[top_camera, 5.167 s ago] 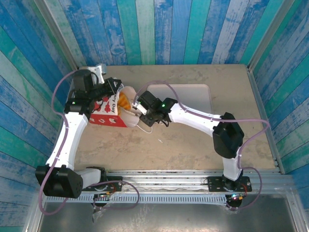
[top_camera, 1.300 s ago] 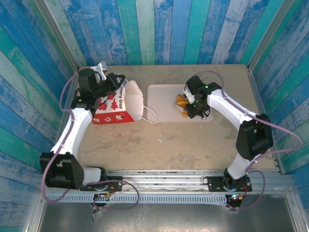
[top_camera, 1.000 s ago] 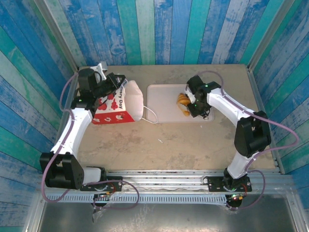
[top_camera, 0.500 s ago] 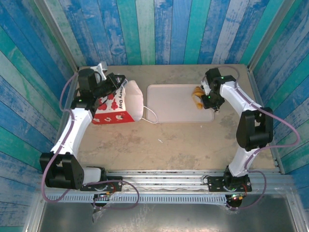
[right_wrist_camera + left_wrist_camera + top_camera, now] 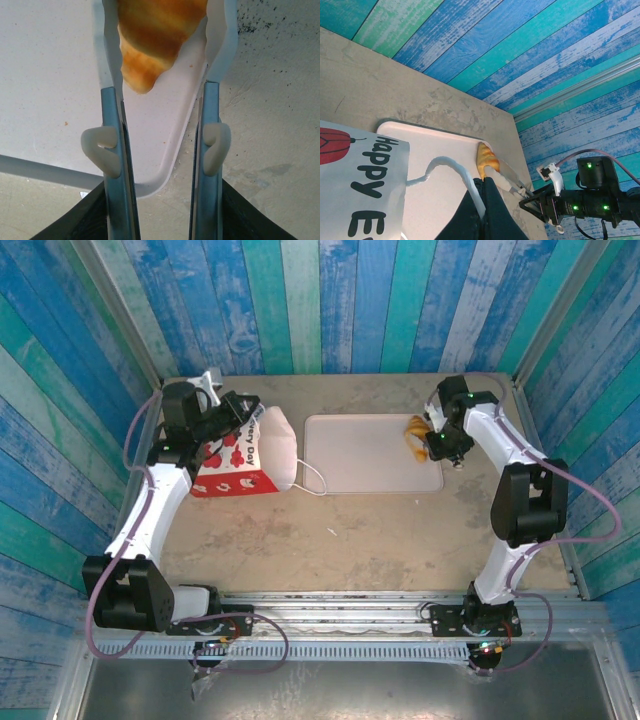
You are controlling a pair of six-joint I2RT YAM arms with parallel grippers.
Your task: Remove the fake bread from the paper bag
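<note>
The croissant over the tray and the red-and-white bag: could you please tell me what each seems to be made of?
The croissant is probably moulded plastic or foam: smooth, with painted-looking brown bands. The bag looks like matte paper, with printed lettering and a soft rumpled white top; its handle looks like white cord.

Paper bag [image 5: 235, 465]: red lower sides with white figures, white upper part with black lettering, white string handle [image 5: 312, 480]. Croissant [image 5: 155, 35]: golden-brown, banded with darker orange stripes. Tray [image 5: 350, 460]: plain off-white. Table [image 5: 380, 530]: beige, mottled with grey blotches. Walls [image 5: 320, 300]: weathered planks in blue, teal and green, streaked white. Arms [image 5: 140, 515]: white with black joints; cables [image 5: 128, 440] lilac.
</note>
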